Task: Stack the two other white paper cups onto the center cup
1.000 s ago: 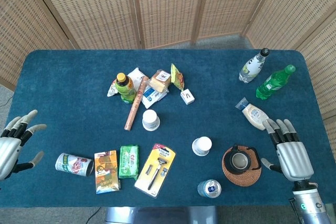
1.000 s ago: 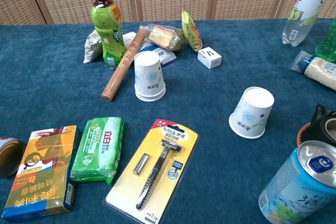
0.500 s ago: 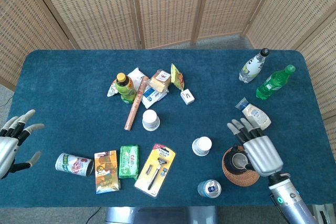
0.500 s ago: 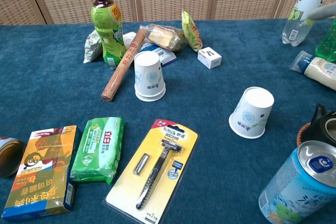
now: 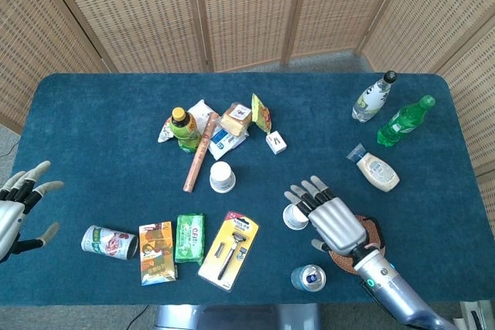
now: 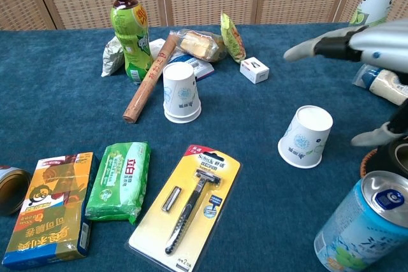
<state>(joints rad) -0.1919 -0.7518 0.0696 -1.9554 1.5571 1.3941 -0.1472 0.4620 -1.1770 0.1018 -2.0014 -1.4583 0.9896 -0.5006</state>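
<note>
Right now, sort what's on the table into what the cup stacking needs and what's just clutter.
Needed:
- two left paper cups, nested upside down
- right paper cup, upside down
- right robot hand, open above the right cup
Three cups show.

Clutter:
- green tea bottle
- razor pack
- drink can
- green soda bottle
- left robot hand, idle

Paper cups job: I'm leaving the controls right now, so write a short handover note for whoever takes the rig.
Right hand: open, fingers spread, above the near paper cup, not gripping it.
Left hand: open at the table's left edge, holding nothing.
Cups: three show, all upside down, two nested and one apart; the far paper cups stand beside the brown tube.
Done: two cups stacked.
Left: grasp the near cup, stack it on the other two.
</note>
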